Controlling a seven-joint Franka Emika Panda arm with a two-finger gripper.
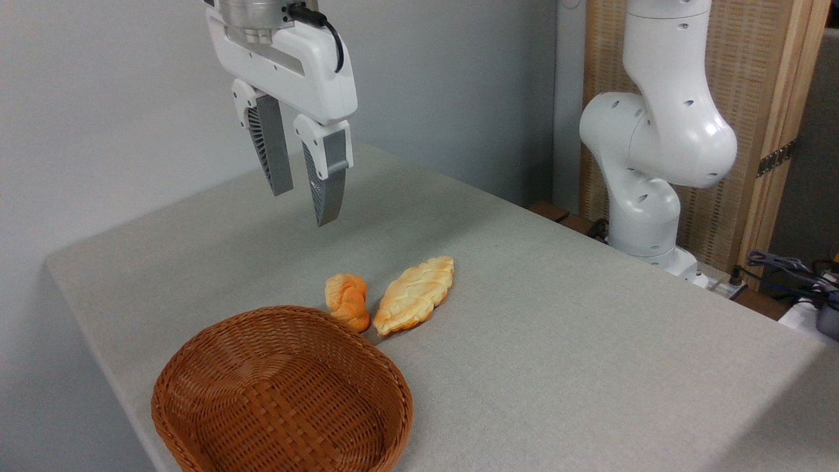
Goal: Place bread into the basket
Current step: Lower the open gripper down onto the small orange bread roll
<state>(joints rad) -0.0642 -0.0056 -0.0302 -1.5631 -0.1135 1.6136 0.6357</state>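
Presumably light, soft bread (348, 301), touching basket (196, 367); grip across lumpy middle. Pincer (305, 206) empty, fully parted, well above.

A flat, pale leaf-shaped pastry (414, 295) lies on the desk (590, 341), which is covered in grey cloth. Behind the desk's far right edge stands a wooden-framed woven screen (754, 98). A tangle of cables (786, 269) sits at the right edge. A plain grey wall (98, 98) fills the background.
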